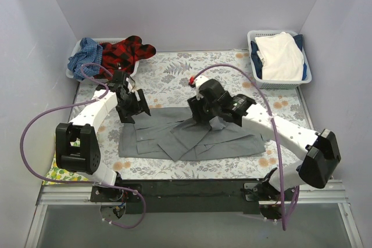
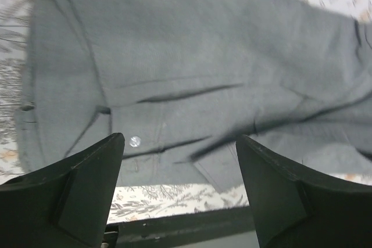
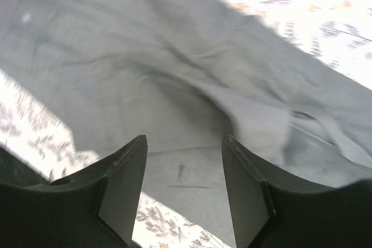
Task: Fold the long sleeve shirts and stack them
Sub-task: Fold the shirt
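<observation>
grey shirt below left tool, right tool

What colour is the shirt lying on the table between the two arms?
The shirt is plain mid-grey; the top external view shows it best.

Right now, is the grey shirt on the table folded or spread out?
Partly folded: the grey shirt lies on the fern-print table cover with flaps overlapping across its middle, not yet compact.
</observation>
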Motion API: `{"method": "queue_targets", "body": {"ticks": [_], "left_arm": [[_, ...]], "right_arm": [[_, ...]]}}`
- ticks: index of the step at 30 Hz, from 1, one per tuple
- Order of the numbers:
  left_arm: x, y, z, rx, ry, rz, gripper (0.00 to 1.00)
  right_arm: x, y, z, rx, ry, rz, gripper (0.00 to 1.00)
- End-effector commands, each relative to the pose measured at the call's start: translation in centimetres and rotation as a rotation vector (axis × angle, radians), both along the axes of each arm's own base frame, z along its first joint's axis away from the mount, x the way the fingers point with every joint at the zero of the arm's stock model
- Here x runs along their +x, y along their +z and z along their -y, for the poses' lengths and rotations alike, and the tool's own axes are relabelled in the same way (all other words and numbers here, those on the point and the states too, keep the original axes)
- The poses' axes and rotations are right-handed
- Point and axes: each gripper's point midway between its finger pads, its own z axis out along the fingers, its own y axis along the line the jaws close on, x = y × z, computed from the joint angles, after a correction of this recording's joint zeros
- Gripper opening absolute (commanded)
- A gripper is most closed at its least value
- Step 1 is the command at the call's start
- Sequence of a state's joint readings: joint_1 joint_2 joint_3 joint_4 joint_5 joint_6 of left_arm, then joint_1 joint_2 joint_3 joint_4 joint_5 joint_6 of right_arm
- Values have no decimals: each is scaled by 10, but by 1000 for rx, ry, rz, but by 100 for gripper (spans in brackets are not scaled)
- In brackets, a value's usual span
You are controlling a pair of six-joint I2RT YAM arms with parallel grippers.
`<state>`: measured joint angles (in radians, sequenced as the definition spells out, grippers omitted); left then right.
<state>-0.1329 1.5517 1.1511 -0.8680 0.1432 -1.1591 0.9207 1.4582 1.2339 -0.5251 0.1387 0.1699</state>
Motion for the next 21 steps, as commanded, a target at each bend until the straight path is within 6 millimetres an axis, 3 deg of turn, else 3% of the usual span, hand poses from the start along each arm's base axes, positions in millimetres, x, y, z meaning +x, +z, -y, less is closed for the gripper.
{"method": "queue_targets", "body": {"ticks": [1, 4, 7, 11, 17, 21], "left_arm": [[-31, 24, 40, -169, -184, 19, 78], [-57, 21, 65, -152, -303, 7, 79], [-72, 15, 87, -150, -364, 22, 79], [-74, 11, 107, -220, -355, 56, 75], [-87, -20, 102, -161, -343, 24, 67], [-84, -29, 108, -159, -354, 19, 64]], "right_arm": [[38, -8, 51, 40, -289, -52, 62], [51, -21, 69, 28, -362, -113, 61], [58, -22, 67, 29, -364, -125, 60], [63, -23, 66, 41, -367, -151, 60], [64, -27, 75, 57, -387, -184, 60], [65, -27, 81, 64, -395, -191, 60]]}}
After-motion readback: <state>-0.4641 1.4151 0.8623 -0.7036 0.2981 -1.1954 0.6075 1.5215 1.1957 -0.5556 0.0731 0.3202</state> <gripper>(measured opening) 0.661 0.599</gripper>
